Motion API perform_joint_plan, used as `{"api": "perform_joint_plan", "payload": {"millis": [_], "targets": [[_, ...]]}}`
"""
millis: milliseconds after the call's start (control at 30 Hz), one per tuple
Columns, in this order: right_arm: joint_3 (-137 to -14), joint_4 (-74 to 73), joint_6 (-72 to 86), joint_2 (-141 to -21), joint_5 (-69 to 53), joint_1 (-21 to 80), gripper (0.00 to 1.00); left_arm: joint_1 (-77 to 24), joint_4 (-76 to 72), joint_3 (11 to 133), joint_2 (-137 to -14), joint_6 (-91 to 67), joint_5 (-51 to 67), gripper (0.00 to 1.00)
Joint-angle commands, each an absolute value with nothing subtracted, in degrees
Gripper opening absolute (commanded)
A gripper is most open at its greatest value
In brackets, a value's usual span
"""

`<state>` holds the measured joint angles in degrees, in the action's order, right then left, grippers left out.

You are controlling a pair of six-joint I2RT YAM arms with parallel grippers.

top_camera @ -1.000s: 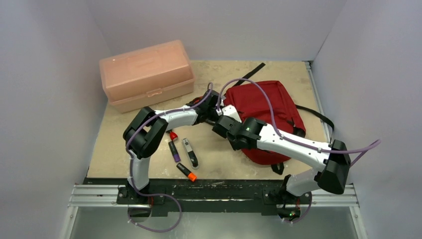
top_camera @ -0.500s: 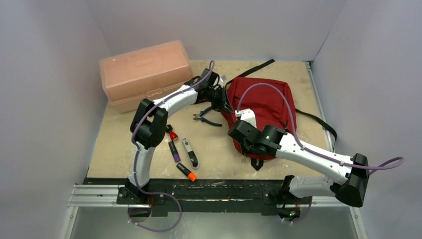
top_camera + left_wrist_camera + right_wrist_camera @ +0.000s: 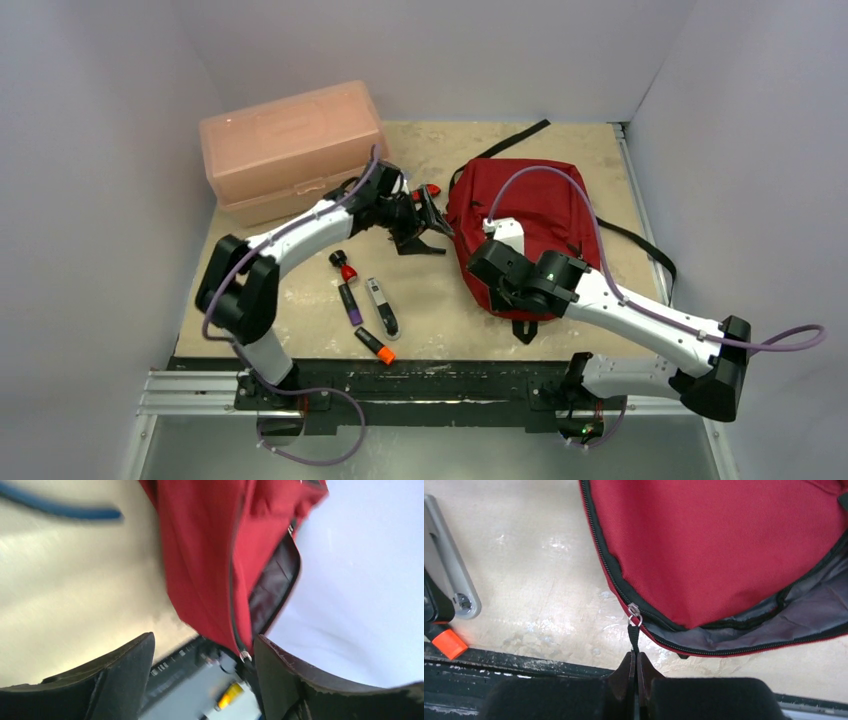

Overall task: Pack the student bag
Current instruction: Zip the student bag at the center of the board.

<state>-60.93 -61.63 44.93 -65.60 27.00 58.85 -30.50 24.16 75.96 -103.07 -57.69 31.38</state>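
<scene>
The student bag [image 3: 530,215] lies flat on the right half of the table [image 3: 450,320], its top toward the back edge and its straps trailing toward the back and the right edge. Its main zipper is run open around the near end. In the right wrist view the flap gapes and grey lining shows along the opening.

The right gripper [image 3: 636,667] has its jaws closed tight on the black zipper pull [image 3: 634,636], just below the metal slider at the bag's near left corner. The left gripper [image 3: 204,638] hovers at the bag's left side near the middle of the table, with its jaws spread wide and nothing between them. Its own view is blurred, showing red fabric, a dark gap in the bag and a blue streak too smeared to name.

Judging from this, opening the bag looks done or nearly done, and the packing itself has not begun, since nothing can be seen inside the bag. Left of centre, toward the near edge, lie a small red-capped item [image 3: 345,268], a purple marker [image 3: 352,303], a grey stapler and an orange-capped marker [image 3: 375,346]. The closed pale pink plastic box [image 3: 290,145] sits in the back left corner. Loading these things and zipping the bag shut probably remain.
</scene>
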Motion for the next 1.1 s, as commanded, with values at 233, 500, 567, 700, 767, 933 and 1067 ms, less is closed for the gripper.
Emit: {"api": "perform_joint_plan", "payload": {"millis": [233,500,567,700,767,933,1067], "targets": [[-67.95,-61.81,27.81,-66.60,26.91,58.54,0.00,-44.56,1.79,69.48,-100.16,-85.36,29.87,0.74],[-67.45,-72.88,43.86,-72.77,29.50,56.25,0.00,-44.72,0.88,70.01,-104.07,-83.32,25.47,0.26],[-66.68,-75.88,43.86,-71.78,32.55,55.81,0.00,-44.14,1.18,69.91,-104.72,-82.10,26.23,0.08],[-62.46,-77.53,55.28,-66.26,33.02,48.08,0.00,-42.39,2.62,67.23,-103.69,-77.87,26.68,0.00],[-59.48,-77.41,56.75,-61.67,33.38,41.41,0.00,-41.47,2.89,66.13,-102.70,-75.26,27.31,0.00],[-56.83,-73.81,56.80,-52.45,33.69,28.06,0.00,-40.04,5.27,65.40,-101.47,-69.16,30.43,0.00],[-54.62,-67.69,50.81,-53.29,29.52,16.23,0.00,-38.85,5.70,63.54,-100.12,-65.90,32.40,0.00]]}}
